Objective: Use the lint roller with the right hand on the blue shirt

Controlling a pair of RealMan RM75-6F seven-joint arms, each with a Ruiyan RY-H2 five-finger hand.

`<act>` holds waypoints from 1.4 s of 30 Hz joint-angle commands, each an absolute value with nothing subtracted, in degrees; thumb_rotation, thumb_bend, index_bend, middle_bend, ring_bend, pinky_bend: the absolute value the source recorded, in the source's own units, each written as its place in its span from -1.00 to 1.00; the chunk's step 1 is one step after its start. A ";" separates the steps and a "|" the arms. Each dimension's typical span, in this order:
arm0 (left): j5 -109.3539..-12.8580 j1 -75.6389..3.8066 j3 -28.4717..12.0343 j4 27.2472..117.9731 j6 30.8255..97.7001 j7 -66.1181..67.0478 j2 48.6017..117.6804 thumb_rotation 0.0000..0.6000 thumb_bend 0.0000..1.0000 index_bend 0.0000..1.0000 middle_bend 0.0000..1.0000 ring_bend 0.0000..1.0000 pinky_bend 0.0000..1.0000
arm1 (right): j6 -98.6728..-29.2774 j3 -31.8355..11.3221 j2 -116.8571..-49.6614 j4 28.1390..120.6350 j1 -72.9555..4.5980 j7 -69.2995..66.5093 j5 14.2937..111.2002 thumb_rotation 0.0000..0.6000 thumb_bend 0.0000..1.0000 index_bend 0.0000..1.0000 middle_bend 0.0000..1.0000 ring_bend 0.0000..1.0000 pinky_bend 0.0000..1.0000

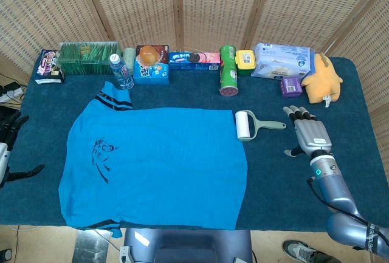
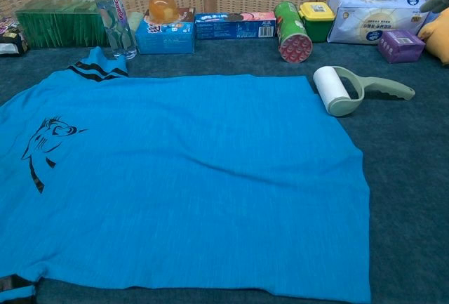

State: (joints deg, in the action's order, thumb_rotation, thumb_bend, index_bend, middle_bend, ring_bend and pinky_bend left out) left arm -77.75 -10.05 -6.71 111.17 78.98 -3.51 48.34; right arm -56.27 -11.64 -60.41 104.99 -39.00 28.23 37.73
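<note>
A blue shirt [image 1: 158, 163] [image 2: 182, 177] lies spread flat on the dark blue table, with a dark print near its left side. The lint roller [image 1: 252, 124] [image 2: 347, 90], a white roll on a pale green handle, lies just off the shirt's upper right corner, handle pointing right. My right hand [image 1: 310, 134] hovers over the table to the right of the handle, fingers spread and holding nothing; the chest view does not show it. My left hand [image 1: 9, 132] sits at the table's left edge, mostly cut off by the frame.
Along the back edge stand a green box [image 1: 88, 58], a water bottle [image 1: 121, 71], snack boxes [image 1: 152, 64], a green can [image 1: 228, 70], a tissue pack [image 1: 282, 61], a purple box [image 1: 292, 85] and a yellow plush toy [image 1: 322, 79].
</note>
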 commanded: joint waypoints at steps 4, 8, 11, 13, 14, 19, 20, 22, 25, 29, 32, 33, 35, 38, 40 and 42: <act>-76.66 -9.60 -6.44 111.84 78.94 -2.90 47.88 1.00 -0.84 -1.00 -1.00 -1.00 -0.96 | -55.01 -11.19 -61.95 103.46 -40.19 27.41 37.34 1.00 -0.83 -0.95 -0.89 -0.92 -0.73; -76.24 -9.75 -6.47 111.95 78.53 -2.81 47.87 1.00 -0.84 -1.00 -1.00 -1.00 -0.96 | -52.89 -10.77 -62.73 101.69 -41.36 26.98 36.58 1.00 -0.83 -0.95 -0.89 -0.92 -0.73; -76.23 -9.68 -6.39 111.94 78.52 -2.73 47.88 1.00 -0.84 -1.00 -1.00 -1.00 -0.96 | -50.00 -10.85 -63.21 99.62 -42.50 25.87 35.29 1.00 -0.84 -0.95 -0.89 -0.92 -0.73; -76.04 -9.61 -6.31 111.85 78.42 -2.78 47.76 1.00 -0.84 -1.00 -1.00 -1.00 -0.96 | -47.78 -10.88 -63.63 97.85 -43.37 25.07 34.74 1.00 -0.83 -0.96 -0.89 -0.92 -0.73; -75.93 -9.57 -6.30 111.80 78.38 -2.85 47.69 1.00 -0.84 -1.00 -1.00 -1.00 -0.96 | -46.65 -10.86 -63.96 96.70 -43.80 24.65 34.82 1.00 -0.83 -0.95 -0.88 -0.92 -0.73; -75.79 -9.22 -6.16 111.50 78.53 -3.26 47.35 1.00 -0.84 -1.00 -1.00 -1.00 -0.96 | -39.38 -10.20 -66.61 88.94 -46.37 22.37 35.64 1.00 -0.82 -0.95 -0.85 -0.91 -0.73; -75.78 -9.17 -6.12 111.45 78.53 -3.31 47.33 1.00 -0.84 -1.00 -1.00 -1.00 -0.96 | -38.88 -10.16 -67.02 88.12 -46.50 21.94 35.99 1.00 -0.82 -0.95 -0.85 -0.91 -0.73; -75.61 -8.94 -5.92 111.23 78.44 -3.54 47.20 1.00 -0.84 -1.00 -1.00 -1.00 -0.96 | -36.93 -9.95 -68.75 85.07 -47.03 20.24 36.80 1.00 -0.82 -0.95 -0.84 -0.90 -0.73; -75.60 -8.65 -5.79 111.09 78.64 -3.84 47.07 1.00 -0.84 -1.00 -1.00 -1.00 -0.96 | -35.63 -9.83 -69.98 83.32 -47.44 18.71 37.37 1.00 -0.81 -0.95 -0.84 -0.89 -0.73; -75.57 -8.05 -5.46 110.86 78.94 -4.40 46.91 1.00 -0.84 -1.00 -1.00 -1.00 -0.96 | -34.25 -8.60 -71.40 81.52 -48.29 17.96 38.51 1.00 -0.80 -0.96 -0.83 -0.89 -0.73; -75.66 -7.80 -5.36 110.74 79.10 -4.69 46.82 1.00 -0.84 -1.00 -1.00 -1.00 -0.96 | -33.70 -7.83 -72.16 80.27 -48.78 17.46 38.63 1.00 -0.80 -0.95 -0.83 -0.88 -0.73; -75.67 -7.73 -5.35 110.75 79.15 -4.78 46.76 1.00 -0.84 -1.00 -1.00 -1.00 -0.96 | -33.55 -7.57 -72.38 79.88 -48.95 17.40 38.66 1.00 -0.79 -0.95 -0.83 -0.88 -0.73; -75.74 -7.63 -5.32 110.78 79.23 -4.87 46.64 1.00 -0.84 -1.00 -1.00 -1.00 -0.96 | -33.40 -7.12 -72.72 79.28 -49.21 17.24 38.79 1.00 -0.79 -0.95 -0.82 -0.88 -0.73; -75.76 -7.51 -5.29 110.83 79.31 -4.88 46.47 1.00 -0.84 -1.00 -1.00 -1.00 -0.96 | -33.24 -6.48 -73.25 78.29 -49.64 17.27 39.06 1.00 -0.78 -0.95 -0.82 -0.88 -0.73; -75.70 -7.48 -5.25 110.87 79.18 -4.97 46.39 1.00 -0.84 -1.00 -1.00 -1.00 -0.96 | -32.93 -5.90 -73.80 77.20 -50.12 17.45 39.42 1.00 -0.78 -0.94 -0.82 -0.88 -0.73; -75.64 -7.47 -5.24 110.89 79.08 -4.99 46.33 1.00 -0.84 -1.00 -1.00 -1.00 -0.96 | -32.31 -5.48 -74.24 76.29 -50.55 17.40 39.36 1.00 -0.78 -0.92 -0.81 -0.88 -0.73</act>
